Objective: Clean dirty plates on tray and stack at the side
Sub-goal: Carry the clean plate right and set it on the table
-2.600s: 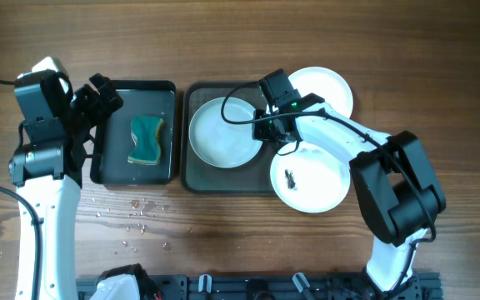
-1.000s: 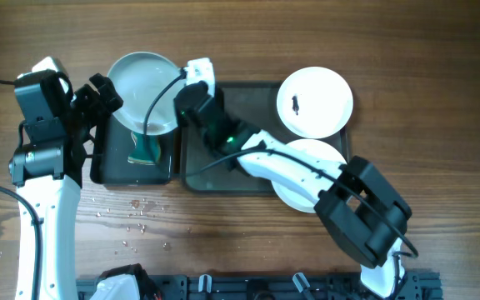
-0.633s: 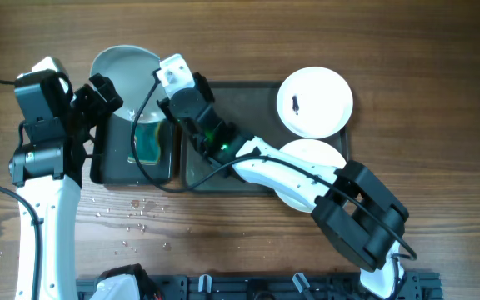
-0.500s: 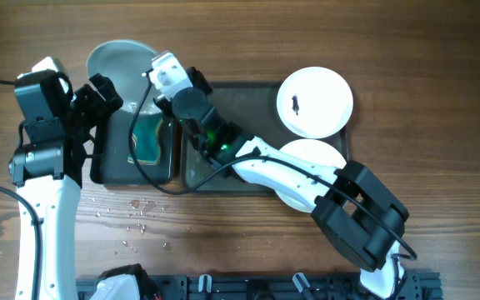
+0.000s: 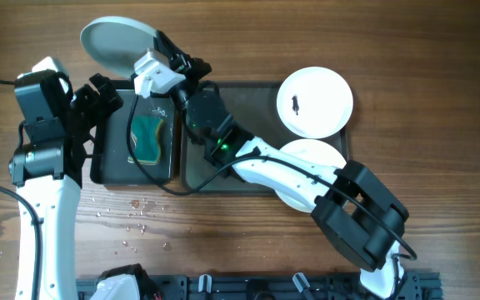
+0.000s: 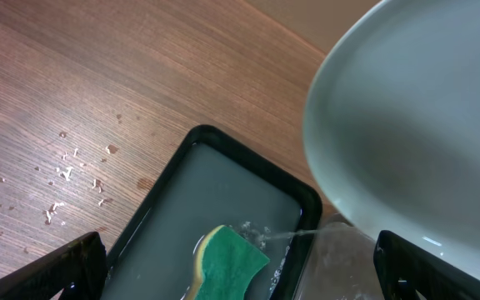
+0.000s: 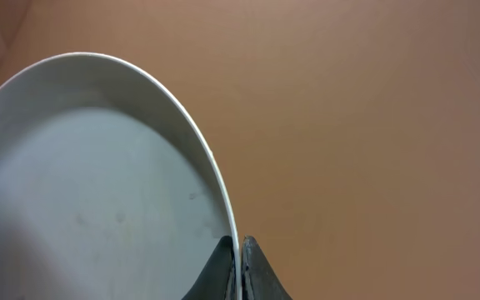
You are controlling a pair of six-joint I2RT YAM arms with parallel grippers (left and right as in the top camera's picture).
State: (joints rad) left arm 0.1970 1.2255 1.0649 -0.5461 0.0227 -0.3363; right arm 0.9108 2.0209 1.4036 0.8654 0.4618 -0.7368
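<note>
On the near wooden surface [image 5: 240,242]: scattered water droplets [image 5: 136,208], lying just nearer than the small glossy black tray [image 5: 132,181].
Near plate [image 5: 319,150]: round, white and shallow, at the near right corner of the large dark grey-green rectangular tray [image 5: 252,104], mostly hidden under my right arm.
Grey-green tray: rounded corners and a low rim. Its middle is bare, and my right arm crosses above it.
Black tray: just left of the grey-green tray, holding water and a green-and-yellow sponge [image 5: 148,140].
Left jaws: spread wide, gripping nothing, by the black tray's far left corner.
Smeared plate [image 5: 319,104]: round and white with a small black smear [image 5: 294,104], at the grey-green tray's far right corner, overhanging its rim.
Right jaws: pressed together on the rim of the held plate [image 5: 117,42], pinching it.
Held plate: round, white, faintly bluish. It is tilted in the air, clear of the grey-green tray, over the black tray's far edge. A thin trickle of water [image 6: 294,237] runs from it into the black tray.
</note>
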